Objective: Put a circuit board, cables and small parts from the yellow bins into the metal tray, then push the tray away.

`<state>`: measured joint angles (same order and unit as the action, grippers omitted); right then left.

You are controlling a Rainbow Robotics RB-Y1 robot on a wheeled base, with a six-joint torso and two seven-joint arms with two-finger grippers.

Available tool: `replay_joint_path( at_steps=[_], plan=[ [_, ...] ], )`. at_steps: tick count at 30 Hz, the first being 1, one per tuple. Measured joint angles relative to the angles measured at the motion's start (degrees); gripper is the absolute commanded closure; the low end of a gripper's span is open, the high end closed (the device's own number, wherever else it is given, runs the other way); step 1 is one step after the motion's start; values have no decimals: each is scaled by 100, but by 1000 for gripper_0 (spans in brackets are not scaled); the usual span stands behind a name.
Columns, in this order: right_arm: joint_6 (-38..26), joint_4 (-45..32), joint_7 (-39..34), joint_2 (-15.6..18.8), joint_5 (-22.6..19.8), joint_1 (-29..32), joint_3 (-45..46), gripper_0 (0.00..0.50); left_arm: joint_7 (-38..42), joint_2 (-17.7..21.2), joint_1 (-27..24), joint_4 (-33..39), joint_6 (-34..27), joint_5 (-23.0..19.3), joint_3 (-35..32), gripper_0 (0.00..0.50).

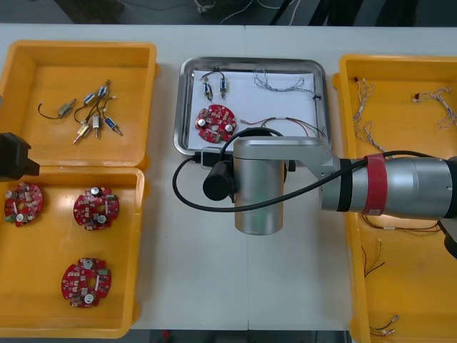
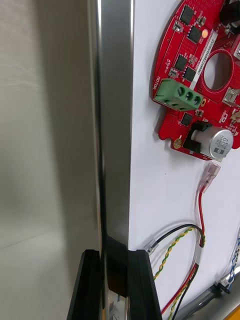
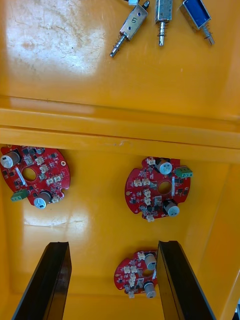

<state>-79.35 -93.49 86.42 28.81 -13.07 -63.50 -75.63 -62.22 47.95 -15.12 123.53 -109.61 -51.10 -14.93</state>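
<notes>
The metal tray [image 1: 184, 107], white inside, holds a round red circuit board [image 1: 216, 122], two small metal parts [image 1: 214, 87], a twisted blue and white cable [image 1: 282, 82] and a red and yellow cable [image 1: 285, 123]. My right arm [image 1: 260, 182] reaches over the tray's near edge and hides its own fingers there. In the right wrist view my right gripper [image 2: 114, 255] is shut on the tray's rim [image 2: 115, 125], beside the board [image 2: 200, 75] and the red and yellow cable [image 2: 175, 250]. My left gripper [image 3: 112, 244] hangs open over the left near bin [image 3: 100, 125].
The left far yellow bin [image 1: 28, 57] holds several small metal parts [image 1: 93, 114]. Three circuit boards [image 1: 94, 208] lie in the left near bin [image 1: 136, 236]. The right bins [image 1: 350, 86] hold cables [image 1: 364, 107]. Bare table lies beyond the tray's far edge.
</notes>
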Motion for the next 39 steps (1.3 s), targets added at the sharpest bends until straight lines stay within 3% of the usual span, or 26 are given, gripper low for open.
replay_joint_path(
  at_steps=[8, 39],
  plan=[
    [605, 411, 2, -34, 59, -80, 57, 500, 0, 0, 0, 0, 0, 0, 0, 0],
    [1411, 1207, 250, -61, 198, -318, 81, 500, 0, 0, 0, 0, 0, 0, 0, 0]
  ],
)
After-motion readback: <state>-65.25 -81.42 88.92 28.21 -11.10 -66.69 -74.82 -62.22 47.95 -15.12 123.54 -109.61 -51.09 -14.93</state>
